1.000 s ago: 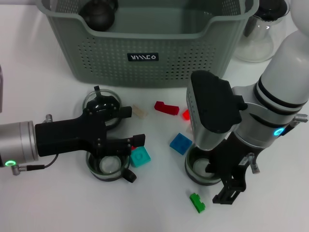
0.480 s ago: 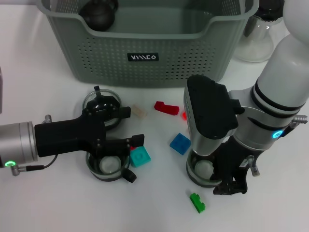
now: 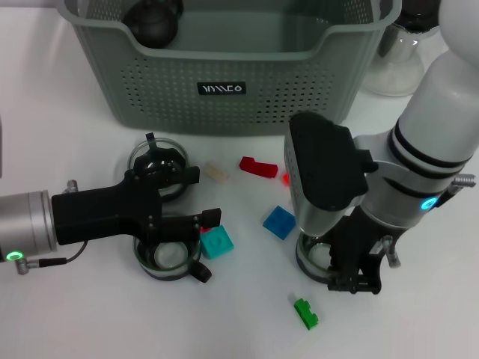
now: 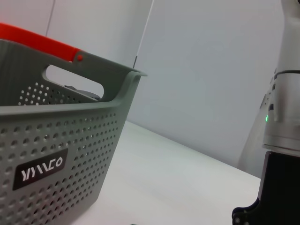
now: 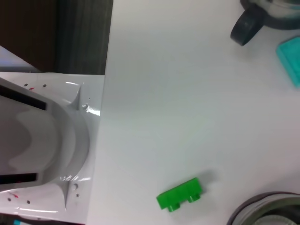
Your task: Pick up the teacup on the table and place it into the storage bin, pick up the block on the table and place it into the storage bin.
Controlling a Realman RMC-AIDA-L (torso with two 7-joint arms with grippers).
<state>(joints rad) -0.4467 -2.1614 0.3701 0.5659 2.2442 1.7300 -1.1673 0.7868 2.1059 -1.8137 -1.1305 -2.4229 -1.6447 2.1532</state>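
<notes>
Where the white tabletop (image 3: 67, 314) meets the far side of the scene, the storage bin (image 3: 224, 71) stands upright with its black label facing the robot, and a dark round object (image 3: 152, 21) rests inside it at the left. The right gripper (image 3: 359, 280) is lowered over a teacup (image 3: 318, 258) near the front right of the tabletop, with its dark fingers reaching down at the cup's rim. Whether these fingers are closed on the cup cannot be told, as the arm hides the contact.

The left gripper (image 3: 200, 226) lies low over a second teacup (image 3: 168, 258) at the front left. Its fingers are spread apart, one near a third teacup (image 3: 159, 158) behind it and one beside the teal block (image 3: 217, 243). It holds nothing visible.

Several blocks lie loose between the two arms: a blue block (image 3: 280, 221), a red block (image 3: 257, 166), a beige block (image 3: 217, 173) and a green block (image 3: 305, 313) just in front of the right gripper. A glass carafe (image 3: 404, 52) stands to the right of the bin.
</notes>
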